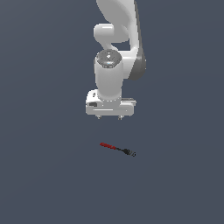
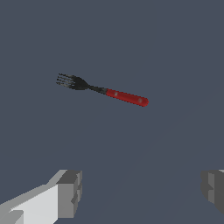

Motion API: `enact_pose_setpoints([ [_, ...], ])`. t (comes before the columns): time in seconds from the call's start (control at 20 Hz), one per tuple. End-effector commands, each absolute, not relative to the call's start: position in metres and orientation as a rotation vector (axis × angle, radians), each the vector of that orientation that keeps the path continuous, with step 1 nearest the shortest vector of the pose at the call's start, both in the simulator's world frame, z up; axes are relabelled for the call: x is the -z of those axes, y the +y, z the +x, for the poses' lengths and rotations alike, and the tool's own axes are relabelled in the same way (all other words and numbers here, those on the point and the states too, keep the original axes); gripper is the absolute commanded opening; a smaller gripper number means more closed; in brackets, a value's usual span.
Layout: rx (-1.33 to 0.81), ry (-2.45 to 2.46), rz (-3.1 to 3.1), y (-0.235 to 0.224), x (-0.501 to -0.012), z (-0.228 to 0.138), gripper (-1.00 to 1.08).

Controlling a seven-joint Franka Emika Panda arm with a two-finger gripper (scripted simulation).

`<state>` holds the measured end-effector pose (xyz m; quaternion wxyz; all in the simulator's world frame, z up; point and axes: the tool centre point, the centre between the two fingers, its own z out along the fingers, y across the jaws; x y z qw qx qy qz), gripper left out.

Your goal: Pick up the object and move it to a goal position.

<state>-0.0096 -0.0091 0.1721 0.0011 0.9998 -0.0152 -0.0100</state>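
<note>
The object is a small fork with a red handle, a dark shaft and black tines. It lies flat on the grey floor in the exterior view point(image 1: 117, 148), red handle toward the exterior view's left. The wrist view shows it whole point(image 2: 103, 90). My gripper point(image 1: 109, 117) hangs above the fork, pointing down, well clear of it. Its jaws stand wide apart and hold nothing. In the wrist view the two grey fingertips point(image 2: 70, 192) show with a wide gap between them, and the gripper point(image 2: 142, 190) is away from the fork.
A plain dark grey floor point(image 1: 52, 175) fills both views. The white arm point(image 1: 116, 52) rises behind the gripper toward the top of the exterior view.
</note>
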Motion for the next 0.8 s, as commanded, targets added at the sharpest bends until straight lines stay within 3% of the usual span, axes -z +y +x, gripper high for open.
enact_pose_setpoints([
  [0.0, 0.031, -0.048, 3.139, -0.009, -0.172, -0.01, 1.0],
  [0.75, 0.028, 0.06, 3.152, 0.015, -0.17, -0.01, 1.0],
])
